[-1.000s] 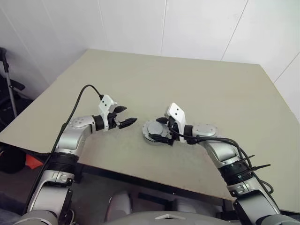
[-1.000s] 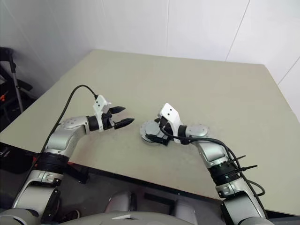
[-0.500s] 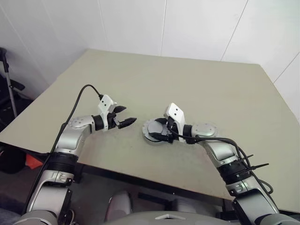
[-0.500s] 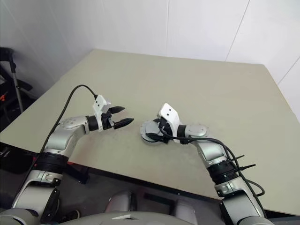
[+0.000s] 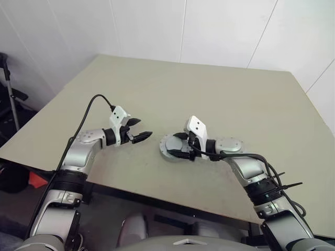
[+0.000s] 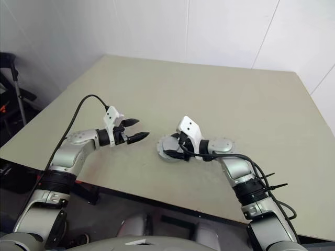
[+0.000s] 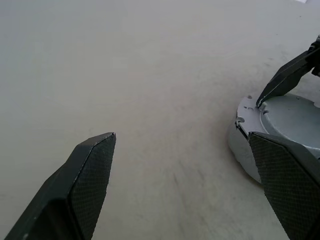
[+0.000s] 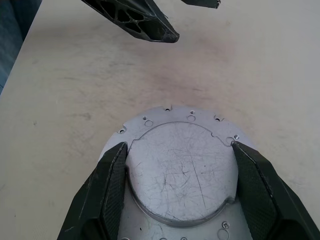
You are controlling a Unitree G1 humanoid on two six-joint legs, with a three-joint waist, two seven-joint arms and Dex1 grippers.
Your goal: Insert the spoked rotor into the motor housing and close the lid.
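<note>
The motor housing (image 5: pixel 164 146) is a shallow silver puck on the table near its front edge. A flat, scratched silver disc, the lid (image 8: pixel 182 172), lies shut on top of it, inside a wider rim with small holes (image 8: pixel 167 112). My right gripper (image 5: pixel 175 145) reaches in from the right, and its fingers (image 8: pixel 112 175) press the lid's edge from both sides. To the left of the housing my left gripper (image 5: pixel 144 129) hovers open and empty, and the housing (image 7: pixel 243 150) sits just beyond one of its fingertips. The spoked rotor is hidden.
The beige table (image 5: pixel 209 94) stretches far back and to both sides. Its front edge runs close below both arms. White walls stand behind it. A dark frame (image 5: pixel 8 94) stands on the floor at the far left.
My right gripper's fingers have drawn in around the lid. The left arm and the housing have stayed where they were.
</note>
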